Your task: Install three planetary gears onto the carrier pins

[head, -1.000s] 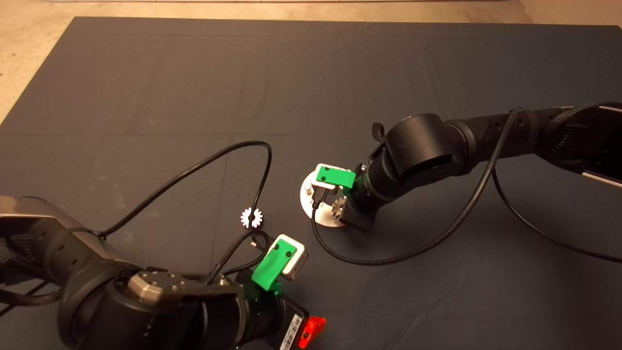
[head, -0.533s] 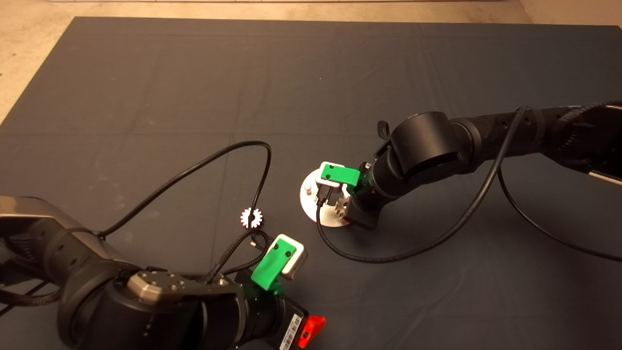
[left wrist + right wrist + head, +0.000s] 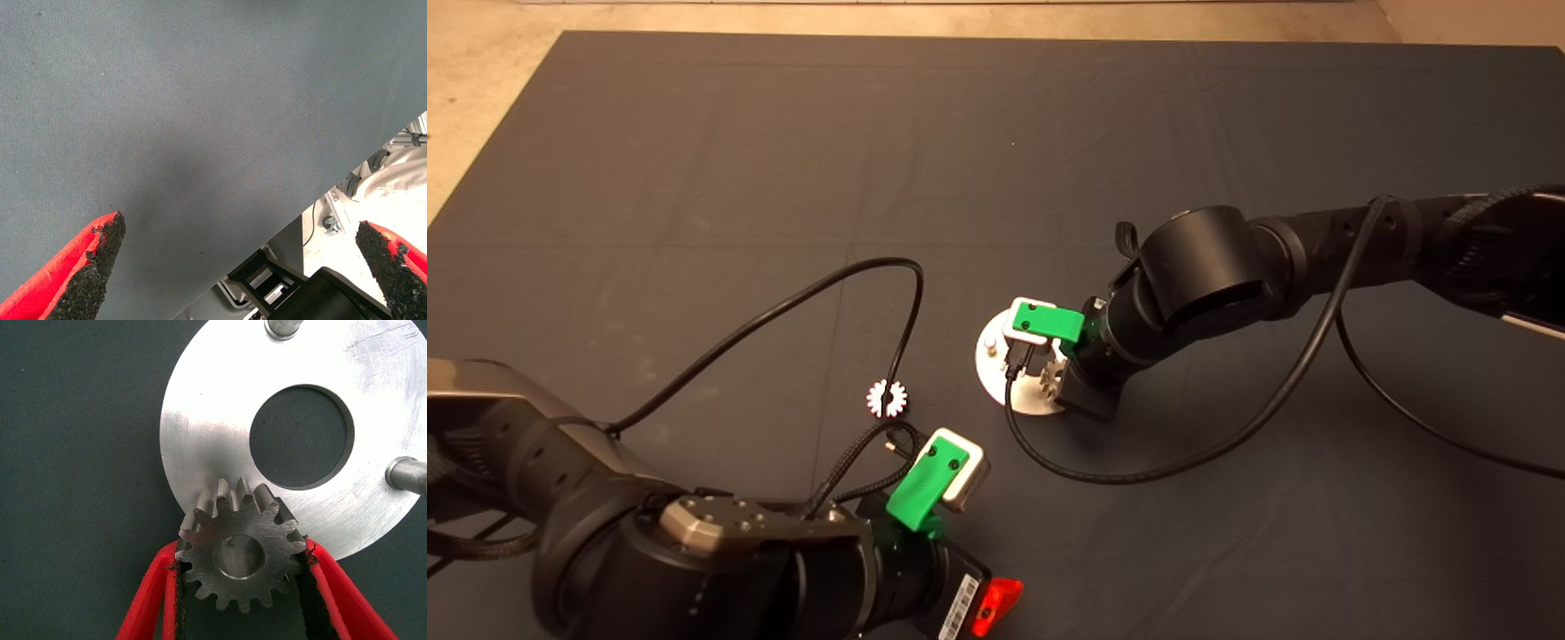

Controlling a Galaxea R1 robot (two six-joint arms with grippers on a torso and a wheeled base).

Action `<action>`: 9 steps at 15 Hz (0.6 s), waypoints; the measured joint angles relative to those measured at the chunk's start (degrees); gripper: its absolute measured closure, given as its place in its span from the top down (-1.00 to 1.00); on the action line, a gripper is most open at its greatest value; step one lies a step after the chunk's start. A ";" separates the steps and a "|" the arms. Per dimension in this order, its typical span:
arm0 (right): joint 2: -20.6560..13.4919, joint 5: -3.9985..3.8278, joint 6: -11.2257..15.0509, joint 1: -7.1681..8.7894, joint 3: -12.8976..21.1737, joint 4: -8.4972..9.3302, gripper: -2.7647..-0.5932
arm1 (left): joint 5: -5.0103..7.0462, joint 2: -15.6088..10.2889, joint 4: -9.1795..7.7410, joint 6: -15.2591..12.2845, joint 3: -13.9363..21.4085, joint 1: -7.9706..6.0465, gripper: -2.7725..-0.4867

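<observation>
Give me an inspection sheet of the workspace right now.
Surface: dark mat, creased.
Job's things: carrier disc; two bare pins in the right wrist view; one gear gripped over the disc's edge; a second gear loose on the mat.
Clutter: nothing seen.
Grippers: right gripper shut on the gear; left gripper open, parked at the mat's near edge.
Cables: black cables across the mat; one crosses the loose gear.
Surroundings: beige floor.

The right end effector [image 3: 1054, 378], clamped on a planetary gear [image 3: 241, 551], has been shifted slightly toward 12 o'clock over the disc [image 3: 200, 447], most of it a second ago.
</observation>
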 joint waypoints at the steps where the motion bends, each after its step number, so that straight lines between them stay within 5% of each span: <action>1: 0.00 -0.06 0.00 0.00 0.05 0.00 -0.73 | 0.00 0.00 0.00 0.00 0.00 -0.01 0.75; 9: -0.05 -0.61 -0.02 -0.33 1.23 0.02 -0.72 | 0.00 0.00 0.02 0.00 0.00 0.00 0.75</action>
